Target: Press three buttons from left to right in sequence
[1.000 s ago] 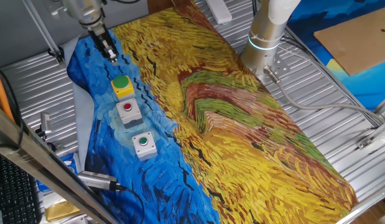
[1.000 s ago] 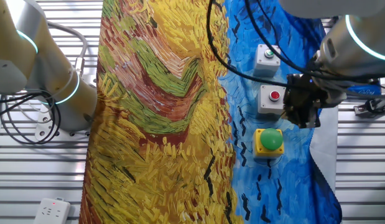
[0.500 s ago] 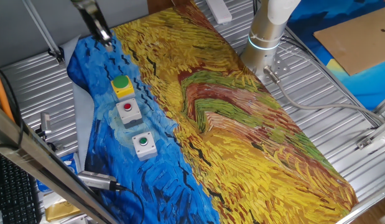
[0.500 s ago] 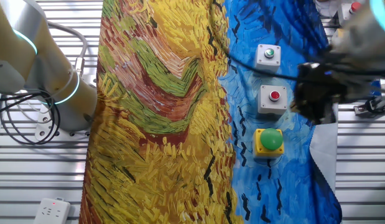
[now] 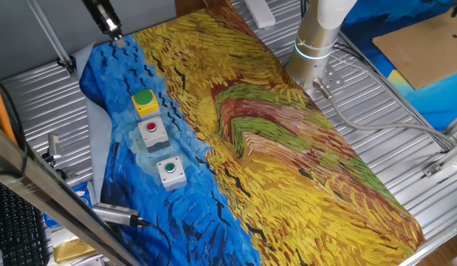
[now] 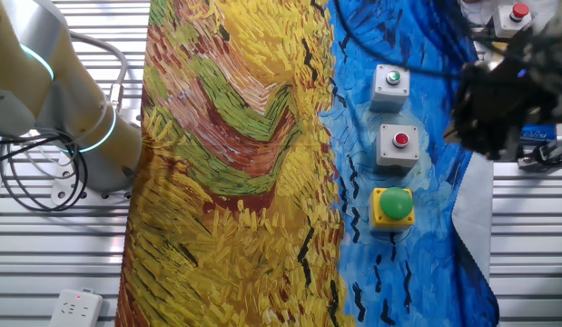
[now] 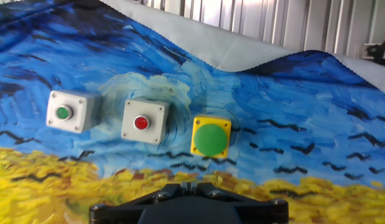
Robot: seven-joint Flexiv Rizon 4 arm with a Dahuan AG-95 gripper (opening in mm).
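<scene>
Three button boxes stand in a row on the blue part of the painted cloth [image 5: 235,125]. The yellow box with a big green cap [image 5: 145,102] [image 6: 393,206] [image 7: 211,137] is at one end. The grey-white box with a red button [image 5: 153,131] [image 6: 400,144] [image 7: 143,121] is in the middle. The grey-white box with a small green button [image 5: 170,171] [image 6: 391,84] [image 7: 68,112] is at the other end. My gripper [image 5: 114,32] [image 6: 494,118] [image 7: 188,185] hangs high above the cloth's edge, well clear of the boxes. Its fingertips touch each other, with nothing between them.
A second robot arm's base [image 5: 317,37] [image 6: 54,91] stands beside the yellow side of the cloth. Another box with a red button [image 6: 517,13] sits off the cloth. A metal cylinder [image 5: 117,214] lies on the slatted table, and a cardboard sheet [image 5: 427,44] lies on the blue surface beside it.
My gripper has risen from just beside the yellow box, almost straight up. The three boxes have not moved.
</scene>
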